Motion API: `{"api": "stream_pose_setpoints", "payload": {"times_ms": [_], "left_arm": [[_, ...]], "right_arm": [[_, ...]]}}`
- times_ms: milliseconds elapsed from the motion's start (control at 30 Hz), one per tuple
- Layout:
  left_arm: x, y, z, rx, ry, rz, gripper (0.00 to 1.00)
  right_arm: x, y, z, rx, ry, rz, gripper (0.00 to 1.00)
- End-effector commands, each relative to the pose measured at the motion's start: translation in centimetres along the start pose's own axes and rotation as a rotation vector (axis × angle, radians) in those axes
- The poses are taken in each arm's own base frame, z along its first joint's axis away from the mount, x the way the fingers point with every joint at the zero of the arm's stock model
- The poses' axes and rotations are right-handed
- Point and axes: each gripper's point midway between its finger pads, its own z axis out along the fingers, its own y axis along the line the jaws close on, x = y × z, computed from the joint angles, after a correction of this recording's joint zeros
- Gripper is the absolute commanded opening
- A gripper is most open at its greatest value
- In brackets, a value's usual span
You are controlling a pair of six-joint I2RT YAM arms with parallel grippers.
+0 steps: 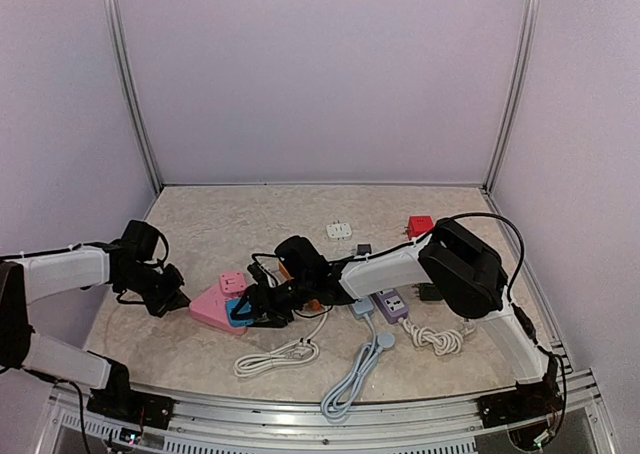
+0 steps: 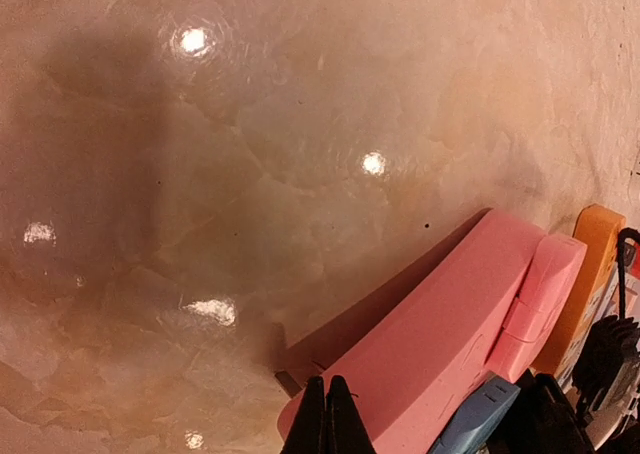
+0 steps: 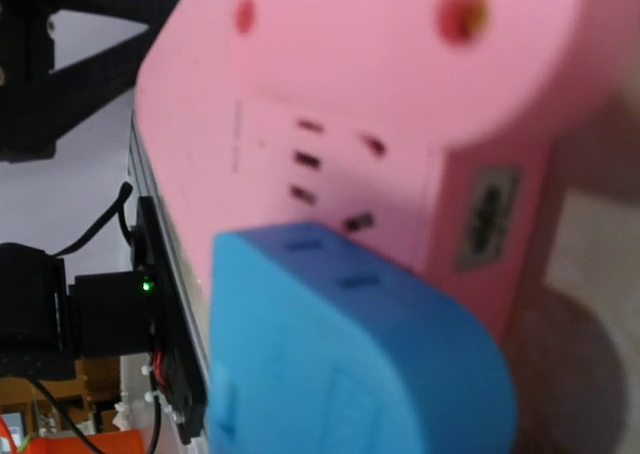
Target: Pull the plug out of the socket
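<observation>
A pink socket block [image 1: 208,307] lies on the table left of centre. A blue plug [image 1: 238,316] sits in its near right face and a small pink plug [image 1: 232,282] in its top. My left gripper [image 1: 183,299] is shut, its tips [image 2: 327,399] pressed on the block's left end [image 2: 440,324]. My right gripper [image 1: 252,310] is closed around the blue plug, which fills the right wrist view [image 3: 340,354] against the pink block [image 3: 350,64]; its fingers are hidden there. The blue plug [image 2: 480,419] and the pink plug [image 2: 545,294] also show in the left wrist view.
A purple power strip [image 1: 392,304], a grey plug with its cable [image 1: 355,374] and a coiled white cable [image 1: 275,357] lie near the front. A white adapter [image 1: 340,231], a small black one [image 1: 363,248] and a red one [image 1: 420,224] sit further back. An orange piece [image 2: 590,264] lies to the right of the block.
</observation>
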Motion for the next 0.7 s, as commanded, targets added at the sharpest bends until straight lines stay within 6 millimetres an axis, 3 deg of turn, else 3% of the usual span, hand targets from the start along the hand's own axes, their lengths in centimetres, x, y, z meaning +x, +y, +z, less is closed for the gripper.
{"api": "stream_pose_setpoints", "payload": {"times_ms": [0, 167, 333, 667], "left_arm": [[0.5, -0.5, 0.1, 0.002, -0.011, 0.021, 0.0], [0.8, -1.0, 0.1, 0.016, -0.012, 0.028, 0.0], [1.0, -2.5, 0.5, 0.046, -0.004, 0.05, 0.0], [0.4, -6.7, 1.3, 0.117, 0.001, 0.1, 0.0]], "right_arm": [[0.5, 0.5, 0.0, -0.033, -0.003, 0.012, 0.6], [-0.9, 2.2, -0.9, -0.032, -0.04, -0.031, 0.48], [-3.0, 2.1, -2.3, 0.006, -0.082, -0.055, 0.35], [-5.7, 1.3, -4.8, 0.078, -0.129, -0.1, 0.3]]}}
